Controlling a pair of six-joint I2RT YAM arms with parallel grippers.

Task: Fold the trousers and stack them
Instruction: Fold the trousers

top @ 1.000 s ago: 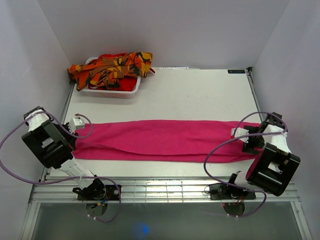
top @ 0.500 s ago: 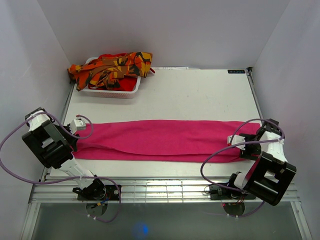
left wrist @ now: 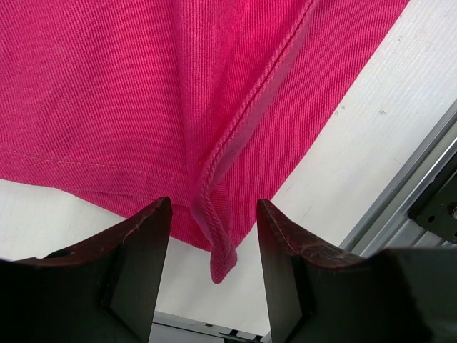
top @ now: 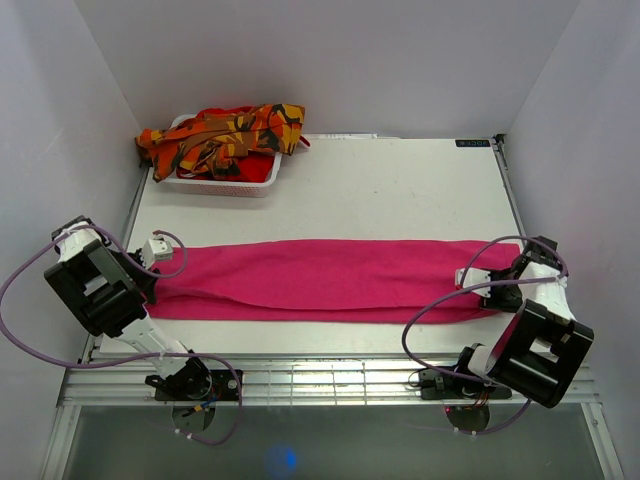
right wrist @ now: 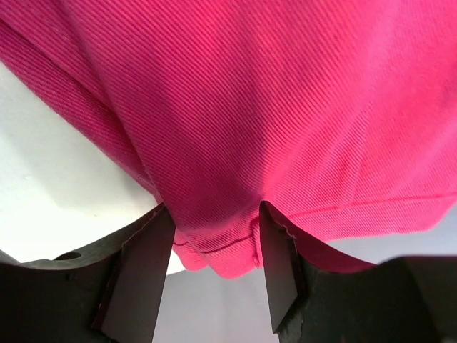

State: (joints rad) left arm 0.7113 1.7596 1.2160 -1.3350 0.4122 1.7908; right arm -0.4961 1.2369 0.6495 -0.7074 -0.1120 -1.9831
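The magenta trousers (top: 320,280) lie stretched left to right across the near side of the table (top: 400,190), one end at each hand. The left hand (left wrist: 213,214), fingers apart, straddles the corded left edge. The right hand (right wrist: 213,214) is part open around a fold at the right end. The orange camouflage trousers (top: 225,135) sit in the white basket (top: 250,187) at far left.

- The left arm (top: 100,290) is folded low, its wrist tipped down and inward.
- The left jaws stand part open. The corded hem of the pink trousers (left wrist: 143,86) lies between them, with a gap inside each finger (left wrist: 143,264).
- The right arm (top: 535,340) is bent low, its wrist angled down and inward.
- The right jaws stand part open around a bunch of the same cloth, which fills the space between them.
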